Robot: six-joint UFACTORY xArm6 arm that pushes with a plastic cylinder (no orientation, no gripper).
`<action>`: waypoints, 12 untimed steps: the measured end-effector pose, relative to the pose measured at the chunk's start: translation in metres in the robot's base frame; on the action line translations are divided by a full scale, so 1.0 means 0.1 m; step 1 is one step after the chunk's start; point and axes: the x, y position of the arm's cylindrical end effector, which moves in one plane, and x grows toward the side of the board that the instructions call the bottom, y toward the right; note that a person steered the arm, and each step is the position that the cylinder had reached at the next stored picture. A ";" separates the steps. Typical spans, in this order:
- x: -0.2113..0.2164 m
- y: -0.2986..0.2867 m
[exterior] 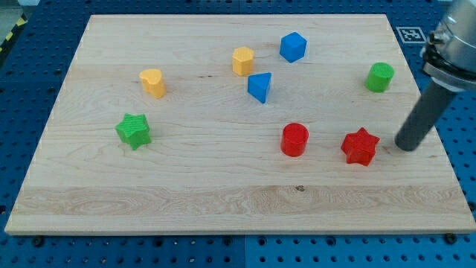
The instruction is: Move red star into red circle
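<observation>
The red star (pixel 360 146) lies on the wooden board at the view's lower right. The red circle (pixel 294 139), a short red cylinder, stands to the star's left with a clear gap between them. My tip (pixel 406 144) rests on the board just to the right of the red star, a small gap apart from it. The dark rod rises from the tip toward the view's upper right.
A green cylinder (pixel 380 77) stands above the star near the board's right edge. A blue triangle (pixel 259 86), a blue cube (pixel 293 47), a yellow hexagon (pixel 242 61), a yellow heart (pixel 152 82) and a green star (pixel 134 130) lie further left.
</observation>
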 end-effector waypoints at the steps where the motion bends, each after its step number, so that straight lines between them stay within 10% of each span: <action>1: 0.11 0.05; 12: -0.04 -0.96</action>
